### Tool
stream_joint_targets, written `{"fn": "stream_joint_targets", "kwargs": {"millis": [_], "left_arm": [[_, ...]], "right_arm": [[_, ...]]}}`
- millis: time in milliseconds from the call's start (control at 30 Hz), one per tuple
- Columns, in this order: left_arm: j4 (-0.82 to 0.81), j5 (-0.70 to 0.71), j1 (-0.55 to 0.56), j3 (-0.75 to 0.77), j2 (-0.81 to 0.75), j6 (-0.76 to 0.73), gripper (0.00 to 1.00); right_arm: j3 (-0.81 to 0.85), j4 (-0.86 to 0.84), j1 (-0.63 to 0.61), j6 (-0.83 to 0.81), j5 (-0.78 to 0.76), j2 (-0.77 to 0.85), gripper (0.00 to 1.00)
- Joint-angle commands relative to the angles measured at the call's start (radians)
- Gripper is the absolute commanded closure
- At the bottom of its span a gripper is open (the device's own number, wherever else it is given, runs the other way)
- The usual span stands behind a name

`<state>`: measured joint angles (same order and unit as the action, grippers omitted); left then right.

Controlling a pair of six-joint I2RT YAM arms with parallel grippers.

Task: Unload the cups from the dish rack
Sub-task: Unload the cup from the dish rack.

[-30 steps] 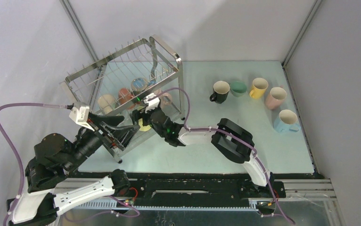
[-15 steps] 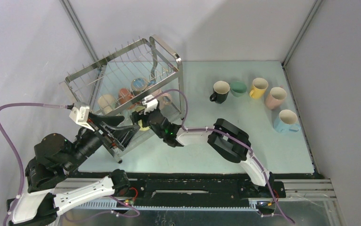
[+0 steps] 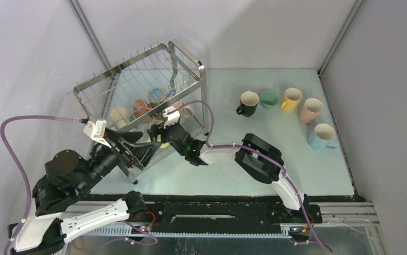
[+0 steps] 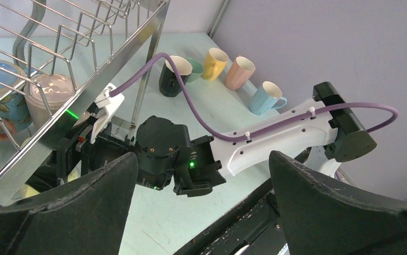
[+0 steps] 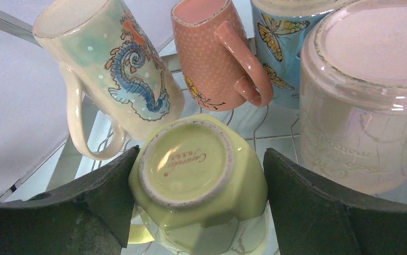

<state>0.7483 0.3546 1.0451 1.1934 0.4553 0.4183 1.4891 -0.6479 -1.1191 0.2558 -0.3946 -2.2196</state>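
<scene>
Since a second ago the right gripper (image 5: 201, 153) has pushed slightly deeper into the dish rack (image 3: 137, 74) and its jaws have narrowed. Its fingers now bracket the upturned lime cup (image 5: 191, 183) on the lower tier and look to touch both sides; I cannot tell whether they clamp it. The left arm has swung a little right, and the left gripper (image 4: 202, 158) hangs wide open beside the rack's near corner.

Behind the lime cup crowd a cream seahorse cup (image 5: 111, 74), a dotted peach cup (image 5: 212, 58), a blue butterfly cup (image 5: 281, 32) and a pearly pink cup (image 5: 361, 106), all glossy ceramic among thin steel wires.

On the pale table (image 3: 233, 175), well apart from the rack, stand a black cup (image 3: 248, 102), green cup (image 3: 268, 99), yellow cup (image 3: 291, 99), pink cup (image 3: 311, 110) and light blue cup (image 3: 322, 136).
</scene>
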Motion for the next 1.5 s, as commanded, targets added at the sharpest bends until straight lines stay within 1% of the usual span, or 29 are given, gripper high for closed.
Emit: {"fn": "stream_joint_targets", "kwargs": {"millis": [0,267,500,1067,1467], "left_arm": [[-0.026,-0.006,0.004,-0.027,-0.002,0.009,0.0],[-0.027,0.006,0.004,-0.048,-0.013,0.015,0.0],[-0.028,0.023,0.004,-0.072,-0.026,0.021,0.0],[-0.027,0.048,0.004,-0.124,-0.044,0.031,0.0],[-0.032,0.073,0.004,-0.19,-0.052,0.052,0.0]], "right_arm": [[-0.042,-0.046,-0.005,0.043,-0.003,0.097,0.68],[-0.086,-0.097,-0.008,0.059,0.002,0.176,0.7],[-0.104,-0.12,0.0,0.1,0.013,0.208,0.71],[-0.2,-0.174,0.041,0.31,0.085,0.309,0.73],[-0.295,-0.192,0.06,0.418,0.09,0.385,0.73]]}}
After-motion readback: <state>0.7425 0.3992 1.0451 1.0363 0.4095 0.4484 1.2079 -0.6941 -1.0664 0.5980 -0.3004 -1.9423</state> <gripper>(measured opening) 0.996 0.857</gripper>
